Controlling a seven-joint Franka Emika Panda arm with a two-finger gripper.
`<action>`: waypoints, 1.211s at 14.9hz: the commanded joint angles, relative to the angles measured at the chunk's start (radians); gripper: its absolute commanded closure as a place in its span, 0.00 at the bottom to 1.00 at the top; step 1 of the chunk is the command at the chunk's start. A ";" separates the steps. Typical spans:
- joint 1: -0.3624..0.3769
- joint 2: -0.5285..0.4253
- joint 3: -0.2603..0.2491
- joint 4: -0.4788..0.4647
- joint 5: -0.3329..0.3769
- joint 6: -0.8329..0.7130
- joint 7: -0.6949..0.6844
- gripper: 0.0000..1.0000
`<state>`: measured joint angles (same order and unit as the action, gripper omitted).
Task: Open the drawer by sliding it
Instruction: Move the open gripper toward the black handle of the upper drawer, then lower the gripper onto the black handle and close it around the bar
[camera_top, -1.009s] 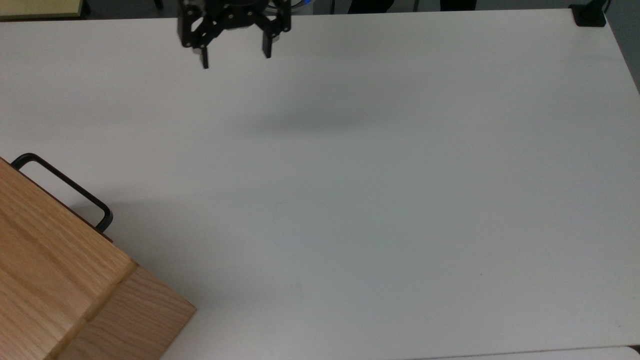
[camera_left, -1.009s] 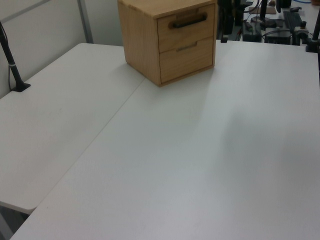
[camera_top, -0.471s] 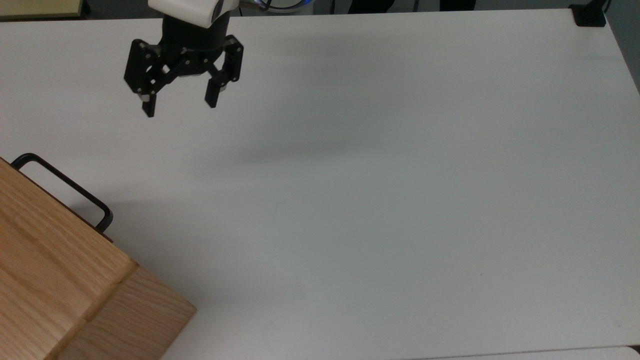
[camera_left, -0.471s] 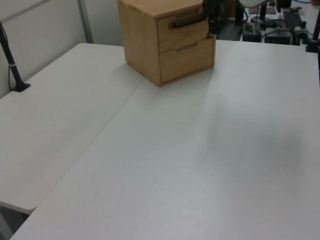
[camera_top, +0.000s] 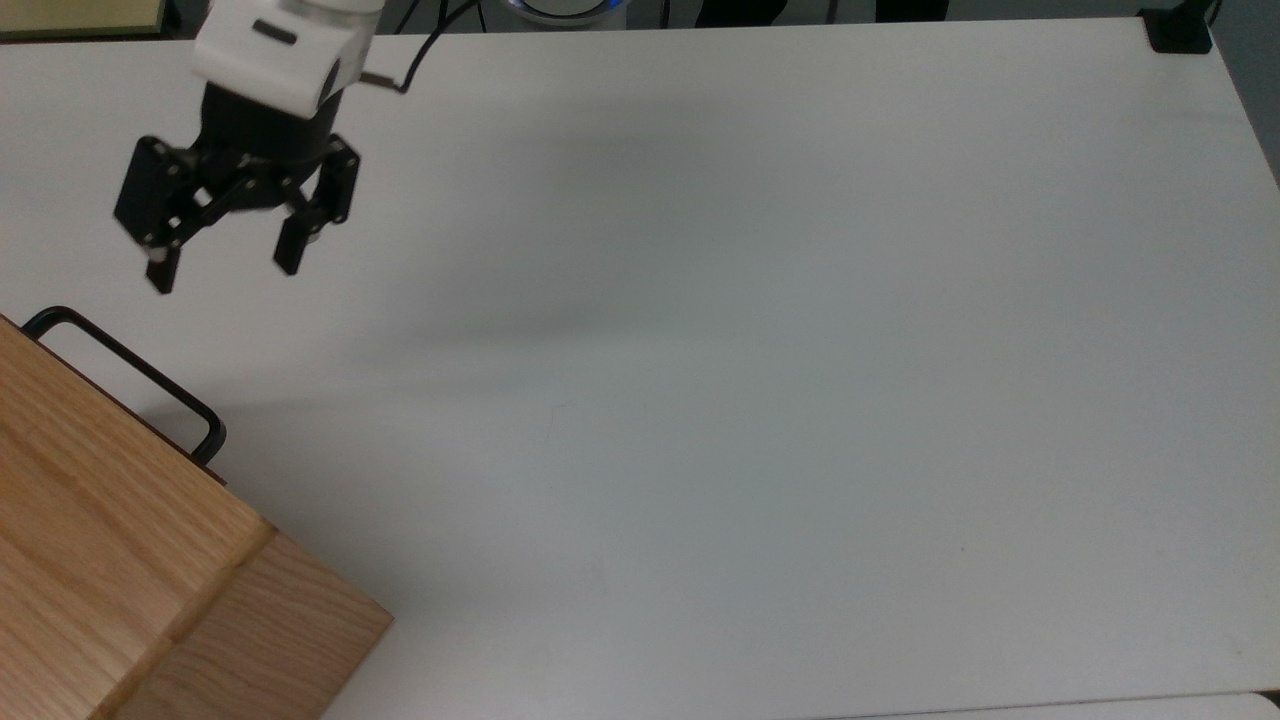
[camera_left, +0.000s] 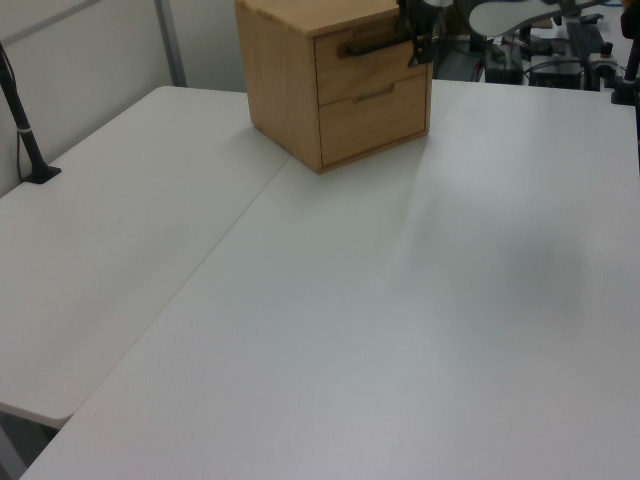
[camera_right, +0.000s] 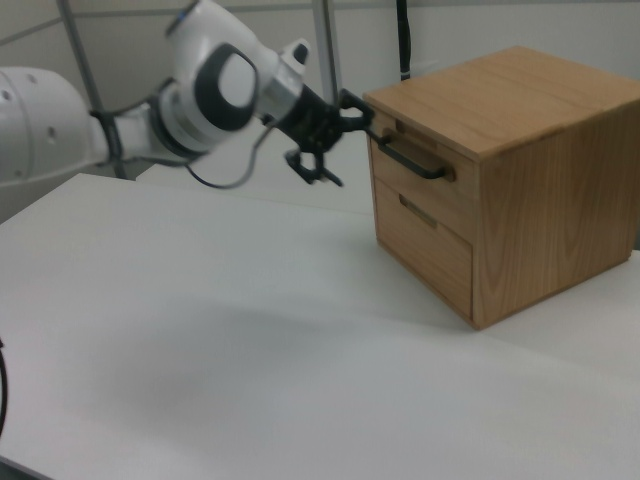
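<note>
The drawer (camera_right: 440, 198) is the upper of two in a light oak cabinet (camera_right: 520, 110) and sits flush with the cabinet front. Its black bar handle (camera_right: 415, 160) sticks out of the front. In the top view the handle (camera_top: 130, 375) juts from under the cabinet top (camera_top: 90, 540) at lower left. My gripper (camera_top: 224, 272) is open with nothing between its fingers, hovering above the table a short way from the handle. In the right view the gripper (camera_right: 350, 150) is close to the handle's left end, apart from it. In the left view the gripper (camera_left: 418, 45) is at the right end of the drawer's handle (camera_left: 378, 43).
The cabinet stands on a wide white table (camera_top: 760, 350). A second drawer (camera_right: 425, 255) with a recessed grip lies under the top one. A black clamp (camera_top: 1178, 30) sits at the top view's far right corner. A black post (camera_left: 25, 130) stands at the left view's left edge.
The gripper has come down from the top view's upper edge and moved to the top view's left, toward the drawer handle, staying open. The drawer has not moved.
</note>
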<state>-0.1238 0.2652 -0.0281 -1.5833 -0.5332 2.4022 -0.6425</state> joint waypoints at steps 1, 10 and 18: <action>-0.066 0.100 0.002 0.011 -0.117 0.197 -0.032 0.03; -0.106 0.112 0.011 0.012 -0.226 0.328 -0.037 0.17; -0.096 0.085 0.016 0.005 -0.277 0.328 -0.035 0.57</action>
<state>-0.2243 0.3693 -0.0105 -1.5543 -0.7840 2.7232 -0.6658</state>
